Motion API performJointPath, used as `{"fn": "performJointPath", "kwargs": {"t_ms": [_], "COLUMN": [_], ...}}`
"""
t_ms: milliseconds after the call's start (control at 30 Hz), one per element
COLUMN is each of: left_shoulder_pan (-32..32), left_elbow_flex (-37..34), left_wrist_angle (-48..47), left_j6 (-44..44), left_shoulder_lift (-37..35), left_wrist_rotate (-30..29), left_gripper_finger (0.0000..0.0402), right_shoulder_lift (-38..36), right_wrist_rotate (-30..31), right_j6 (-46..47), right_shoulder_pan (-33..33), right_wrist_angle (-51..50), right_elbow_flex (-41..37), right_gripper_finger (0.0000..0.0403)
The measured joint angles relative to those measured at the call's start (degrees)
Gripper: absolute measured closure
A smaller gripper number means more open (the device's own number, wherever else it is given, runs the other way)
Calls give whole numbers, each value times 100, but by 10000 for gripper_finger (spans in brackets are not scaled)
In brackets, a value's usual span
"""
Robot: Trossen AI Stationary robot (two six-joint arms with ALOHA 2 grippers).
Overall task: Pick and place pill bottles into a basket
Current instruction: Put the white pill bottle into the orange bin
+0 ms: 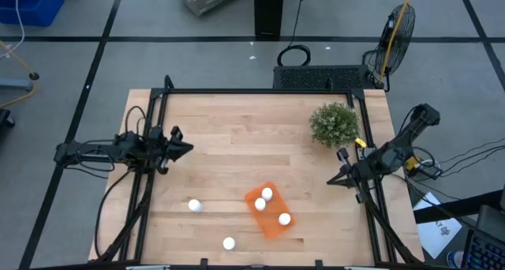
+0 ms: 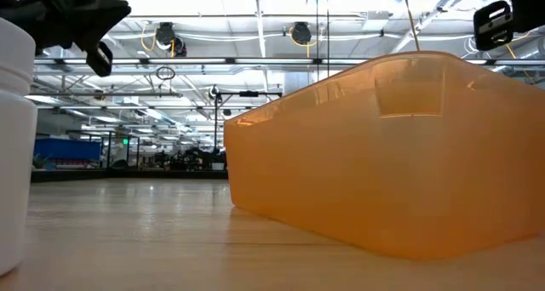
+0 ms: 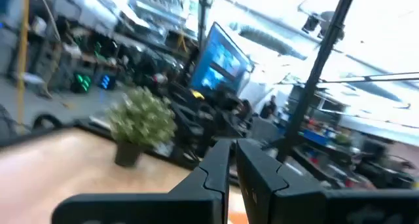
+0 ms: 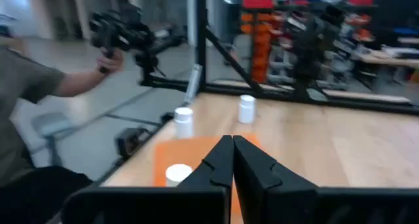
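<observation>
The orange basket (image 1: 267,212) stands on the table's near middle, with three white pill bottles in it (image 1: 267,194) (image 1: 259,204) (image 1: 284,219). Two more bottles stand on the table, one left of the basket (image 1: 194,205) and one near the front edge (image 1: 229,243). My left gripper (image 1: 189,149) is shut and empty above the table's left half, well apart from the bottles; its closed fingers show in the left wrist view (image 3: 232,168). My right gripper (image 1: 331,181) is shut and empty at the right edge. In its wrist view (image 4: 232,152) it points toward the basket (image 4: 196,152).
A small green potted plant (image 1: 334,124) stands at the far right of the table. In the low view the basket (image 2: 383,155) fills the right and a bottle (image 2: 13,146) stands at the left. A person's arm (image 4: 72,83) shows beyond the table.
</observation>
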Motion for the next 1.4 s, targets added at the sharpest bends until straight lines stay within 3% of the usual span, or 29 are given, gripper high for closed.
{"fn": "performJointPath", "kwargs": {"t_ms": [100, 267, 400, 667, 867, 1067, 1400], "left_shoulder_pan": [-206, -879, -1413, -2098, -2487, -3119, -4274], "left_elbow_flex": [0, 0, 211, 1846, 3130, 4010, 4688], "left_wrist_angle": [21, 1183, 2048, 1034, -45, -1093, -1184], "left_j6": [-115, 65, 378, 362, 476, 99, -308], "left_shoulder_lift": [361, 1636, 2903, 5326, 6474, 7167, 8229], "left_wrist_rotate": [203, -666, -1079, -1740, -1541, -1610, -2575], "left_gripper_finger": [369, 366, 338, 201, 117, 97, 96], "right_shoulder_lift": [-425, -826, -1008, -1017, -1010, -1003, -904], "right_wrist_rotate": [-400, -78, -521, 444, 552, 543, 548], "right_j6": [-87, -373, -34, 172, 170, 168, 166], "right_shoulder_pan": [-112, -256, -352, -389, -388, -385, -388], "right_wrist_angle": [-51, -219, -579, -684, -343, 117, 269], "right_elbow_flex": [-7, -7, -7, -277, -670, -1207, -1213], "right_gripper_finger": [402, 402, 403, 403, 400, 399, 399]}}
